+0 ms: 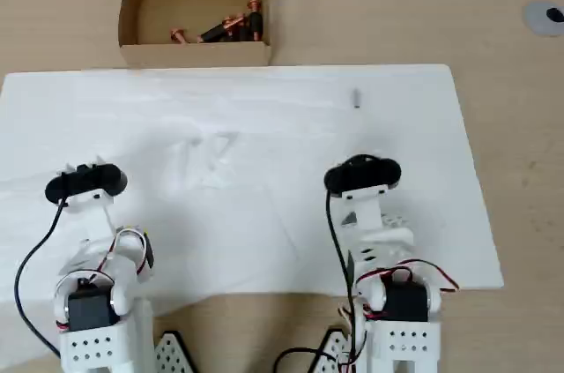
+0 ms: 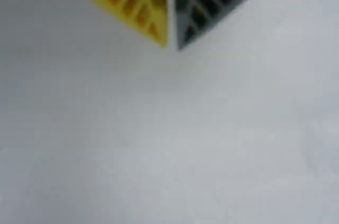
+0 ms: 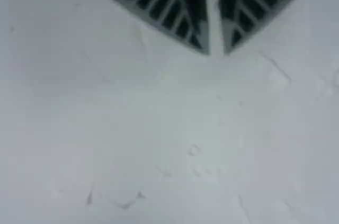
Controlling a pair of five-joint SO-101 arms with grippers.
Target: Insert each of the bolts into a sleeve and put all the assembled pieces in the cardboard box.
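Observation:
The cardboard box (image 1: 132, 4) stands at the table's far edge, left of centre. Inside it lie several copper bolts fitted in black sleeves (image 1: 227, 29). Both arms are folded back near the front edge over the white sheet (image 1: 264, 170). My left gripper (image 2: 170, 44) is shut just above the sheet, its yellow and dark fingers meeting with nothing between them. My right gripper (image 3: 214, 49) is shut too, grey fingers together over bare sheet. In the high view the left arm (image 1: 86, 183) sits at the front left and the right arm (image 1: 363, 175) at the front right.
A small grey piece (image 1: 357, 98) lies on the sheet at the far right, ahead of the right arm. A round grey disc (image 1: 545, 17) is set in the wooden table at the far right corner. The sheet is wrinkled near its middle.

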